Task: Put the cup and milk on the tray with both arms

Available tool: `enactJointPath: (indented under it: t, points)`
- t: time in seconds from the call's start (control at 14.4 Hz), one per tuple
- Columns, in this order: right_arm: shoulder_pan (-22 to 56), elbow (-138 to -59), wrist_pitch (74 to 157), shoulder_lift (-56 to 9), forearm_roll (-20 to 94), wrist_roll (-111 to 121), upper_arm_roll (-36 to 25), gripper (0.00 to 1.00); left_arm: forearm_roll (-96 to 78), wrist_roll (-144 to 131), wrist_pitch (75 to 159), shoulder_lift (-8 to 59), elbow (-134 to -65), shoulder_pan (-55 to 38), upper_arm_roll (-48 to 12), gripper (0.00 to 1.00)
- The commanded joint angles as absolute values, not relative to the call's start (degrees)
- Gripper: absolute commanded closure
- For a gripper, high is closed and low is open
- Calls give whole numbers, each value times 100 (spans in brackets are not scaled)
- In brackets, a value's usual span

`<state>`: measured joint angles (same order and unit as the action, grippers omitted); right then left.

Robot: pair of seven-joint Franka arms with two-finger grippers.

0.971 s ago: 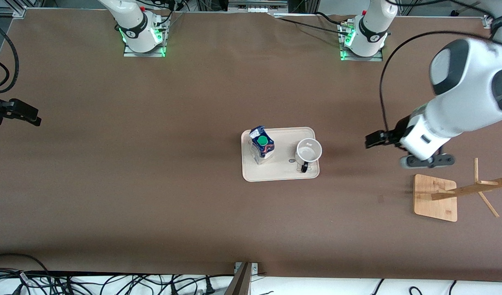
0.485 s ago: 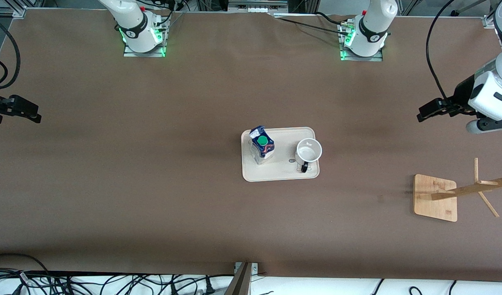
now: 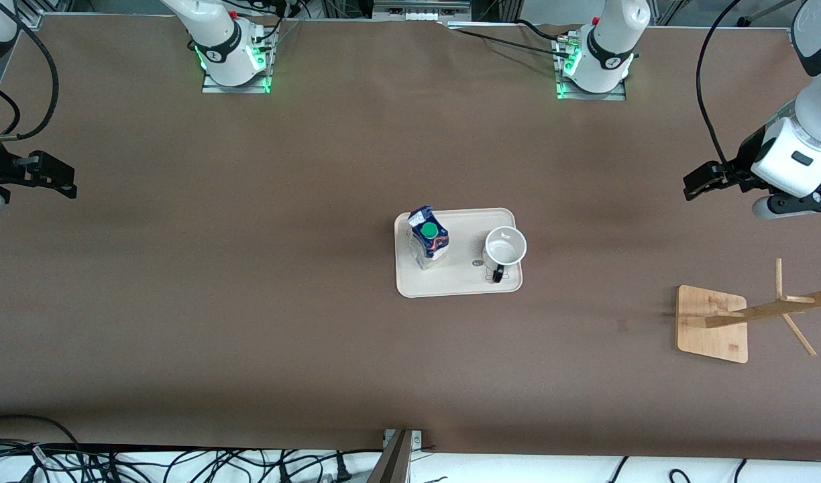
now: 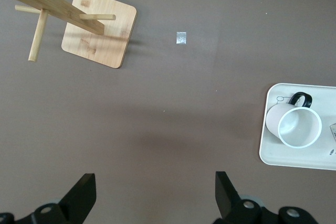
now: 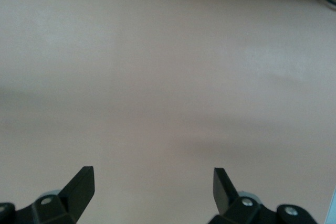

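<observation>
The cream tray lies at the middle of the table. The milk carton with its green cap stands upright on the tray's end toward the right arm. The white cup stands upright on the tray's end toward the left arm, its black handle toward the front camera. The left wrist view also shows the cup on the tray. My left gripper is open and empty, raised over bare table at the left arm's end. My right gripper is open and empty, raised over the right arm's end.
A wooden rack with pegs stands on its square base near the left arm's end, nearer the front camera than my left gripper; the left wrist view shows this rack base. Cables lie along the table's front edge.
My left arm has swung away from the tray toward its end of the table and risen. My right gripper has shifted only slightly. The cup and milk have not moved.
</observation>
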<state>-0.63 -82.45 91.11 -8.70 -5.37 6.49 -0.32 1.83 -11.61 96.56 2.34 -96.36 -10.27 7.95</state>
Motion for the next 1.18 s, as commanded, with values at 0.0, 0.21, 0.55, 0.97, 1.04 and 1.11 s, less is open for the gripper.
enactJointPath:
  t: [0.0, 0.21, 0.55, 0.97, 1.04, 1.11]
  points:
    - [-97, -8279, 9000, -782, -580, 159, 9, 0, 308, -1072, 9721, 211, -9633, -1002, 800, 0]
    - [-149, -8279, 9017, -808, -580, 211, -35, 0, 229, -1168, 9677, 263, -9432, -976, 817, 0]
    - [-219, -8147, 9009, -932, -99, 132, -61, 0, 220, -1081, 9545, 386, -9141, -1020, 809, 0]
    - [-404, -8262, 9123, -835, -114, 114, -27, 0, 220, -1090, 9580, 396, -9088, -1055, 668, 0]
    - [-448, -8288, 9167, -826, -114, 114, -9, 0, 220, -1081, 9580, 396, -9088, -1055, 668, 0]
    - [-466, -8366, 9228, -783, -106, 106, 17, 0, 220, -1081, 9580, 396, -9088, -1055, 659, 0]
